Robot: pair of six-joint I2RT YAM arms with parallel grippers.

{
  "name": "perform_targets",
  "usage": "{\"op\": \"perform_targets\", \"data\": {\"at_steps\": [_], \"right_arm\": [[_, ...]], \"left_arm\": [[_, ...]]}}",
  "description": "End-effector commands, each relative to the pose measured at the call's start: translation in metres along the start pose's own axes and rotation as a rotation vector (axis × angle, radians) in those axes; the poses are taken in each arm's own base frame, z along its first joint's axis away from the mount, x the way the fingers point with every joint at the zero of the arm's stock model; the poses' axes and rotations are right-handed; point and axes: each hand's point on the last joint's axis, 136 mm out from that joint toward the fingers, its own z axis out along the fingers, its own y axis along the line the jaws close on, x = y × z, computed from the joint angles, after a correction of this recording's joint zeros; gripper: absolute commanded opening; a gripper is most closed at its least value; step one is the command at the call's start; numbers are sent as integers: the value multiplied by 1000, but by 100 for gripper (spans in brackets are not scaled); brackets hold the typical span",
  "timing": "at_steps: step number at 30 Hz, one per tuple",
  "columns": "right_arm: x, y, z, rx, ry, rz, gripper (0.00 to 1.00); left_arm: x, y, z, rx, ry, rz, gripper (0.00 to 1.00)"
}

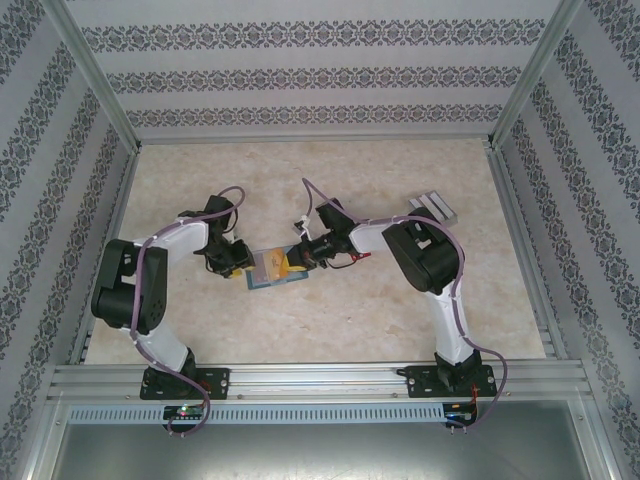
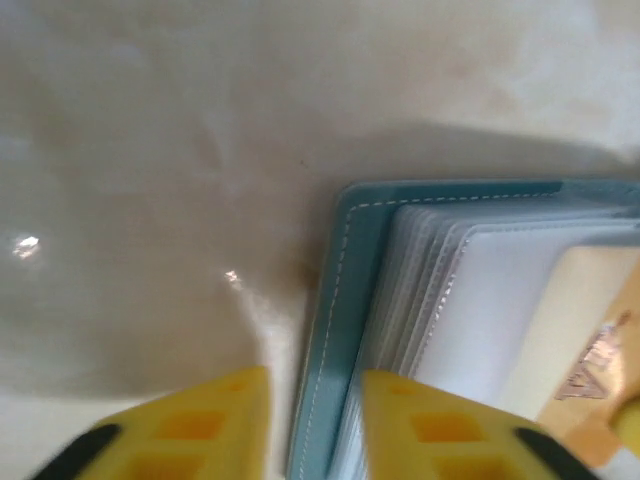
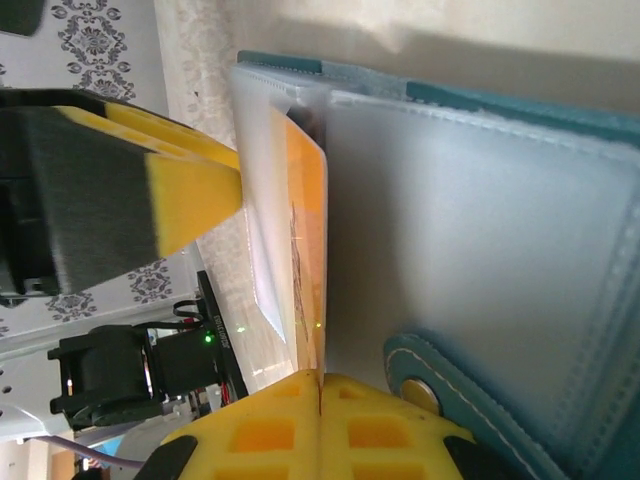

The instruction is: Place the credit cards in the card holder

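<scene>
Lying open near the middle of the desk (image 1: 350, 320), the card holder (image 1: 262, 272) sits between the two arms, which reach in from either side and meet over it. Its teal cover faces down and its stack of clear sleeves (image 2: 480, 300) faces up.

The left end effector (image 2: 315, 430) is at the holder's left edge. In the left wrist view the stitched teal cover and the sleeve edges run up between the two yellow fingers and nearly fill the gap, and the fingers are closing on that edge. The right wrist view shows one of these fingers (image 3: 190, 195), yellow with a dark pad, with its tip against the outermost sleeve.

The right end effector (image 3: 320, 400) has its two yellow fingers pressed together on a credit card (image 3: 308, 250), seen edge-on as a thin orange strip. The card stands tilted against the sleeves, and its far end reaches in among them near the holder's spine. Whether it sits inside a pocket cannot be told. From the left wrist camera the same card shows a pale tan face with a small shiny print.

A teal snap tab (image 3: 440, 375) with a metal stud lies just beside the right fingers.

A grey ribbed block (image 1: 433, 208) rests on the desk behind the right arm, well apart from the holder.
</scene>
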Motion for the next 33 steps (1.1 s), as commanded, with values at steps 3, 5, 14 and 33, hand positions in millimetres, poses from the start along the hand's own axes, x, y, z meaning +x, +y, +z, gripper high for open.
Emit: {"op": "perform_targets", "data": {"at_steps": [3, 5, 14, 33], "right_arm": [[3, 1, 21, 37, 16, 24, 0], [3, 4, 27, 45, 17, 17, 4], [4, 1, 28, 115, -7, 18, 16], [4, -5, 16, 261, -32, -4, 14]], "left_arm": [[1, 4, 9, 7, 9, -1, 14], [1, 2, 10, 18, 14, 6, 9], [7, 3, 10, 22, 28, 15, 4], [10, 1, 13, 42, 52, 31, 3]]}}
